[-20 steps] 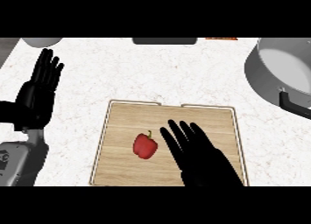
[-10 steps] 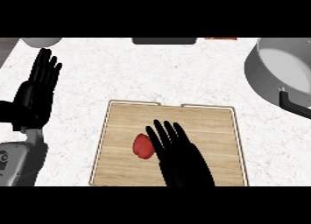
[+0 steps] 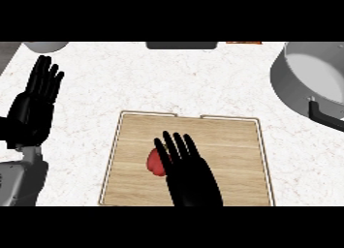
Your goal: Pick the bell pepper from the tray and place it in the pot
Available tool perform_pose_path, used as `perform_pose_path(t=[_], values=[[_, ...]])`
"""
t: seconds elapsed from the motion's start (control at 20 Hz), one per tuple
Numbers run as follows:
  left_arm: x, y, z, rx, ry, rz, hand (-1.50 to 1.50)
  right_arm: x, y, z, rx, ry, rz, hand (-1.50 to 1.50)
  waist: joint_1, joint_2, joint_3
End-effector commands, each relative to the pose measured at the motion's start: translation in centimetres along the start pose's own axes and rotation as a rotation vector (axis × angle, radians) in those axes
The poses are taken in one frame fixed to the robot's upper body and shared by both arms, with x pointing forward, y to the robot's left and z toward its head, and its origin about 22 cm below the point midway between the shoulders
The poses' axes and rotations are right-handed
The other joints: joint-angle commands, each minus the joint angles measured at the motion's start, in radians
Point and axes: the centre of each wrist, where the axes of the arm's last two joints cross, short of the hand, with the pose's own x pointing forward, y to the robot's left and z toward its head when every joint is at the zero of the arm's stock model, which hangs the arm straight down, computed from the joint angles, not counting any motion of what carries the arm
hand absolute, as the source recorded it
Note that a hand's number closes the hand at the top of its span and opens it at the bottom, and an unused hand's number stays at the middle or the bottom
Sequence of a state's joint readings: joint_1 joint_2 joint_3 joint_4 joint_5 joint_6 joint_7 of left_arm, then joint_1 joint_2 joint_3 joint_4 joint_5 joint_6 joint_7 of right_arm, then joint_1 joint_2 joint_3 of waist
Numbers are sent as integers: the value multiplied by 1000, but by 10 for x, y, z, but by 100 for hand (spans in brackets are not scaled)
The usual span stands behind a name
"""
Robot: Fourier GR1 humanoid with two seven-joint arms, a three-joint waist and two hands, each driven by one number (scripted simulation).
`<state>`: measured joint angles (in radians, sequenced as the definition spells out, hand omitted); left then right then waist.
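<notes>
You see one wooden tray (image 3: 225,140), one red bell pepper (image 3: 156,163), one grey pot (image 3: 317,82); pepper lies on tray, left of centre — right hand (image 3: 189,169) covers its right side, fingers straight and spread, not curled round it; pot at counter's right edge, nothing visible inside; left hand (image 3: 33,109) rests flat-fingered at left — apart from tray.

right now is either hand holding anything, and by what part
Nothing is held. The right hand hovers flat and open over the bell pepper; the left hand rests open.
</notes>
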<state>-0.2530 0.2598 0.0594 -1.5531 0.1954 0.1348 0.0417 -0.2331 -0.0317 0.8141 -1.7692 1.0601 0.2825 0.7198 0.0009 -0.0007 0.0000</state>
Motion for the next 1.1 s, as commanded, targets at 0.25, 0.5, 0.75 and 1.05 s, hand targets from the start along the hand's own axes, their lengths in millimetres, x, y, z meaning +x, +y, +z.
perform_pose_path(t=[0.25,0.5,0.75,1.05], values=[[-5,-8,-10,-9,-11,4,0,-12,43,-29,11,64,27,-150,-1,1,0],[-7,-12,3,-7,2,0,0,-4,31,-34,10,37,27,-150,1,0,0],[12,-2,-3,2,3,-8,0,-27,55,-43,23,25,16,-150,0,0,0],[13,-12,-4,-19,5,24,0,-6,68,-68,47,-120,99,150,18,3,1]])
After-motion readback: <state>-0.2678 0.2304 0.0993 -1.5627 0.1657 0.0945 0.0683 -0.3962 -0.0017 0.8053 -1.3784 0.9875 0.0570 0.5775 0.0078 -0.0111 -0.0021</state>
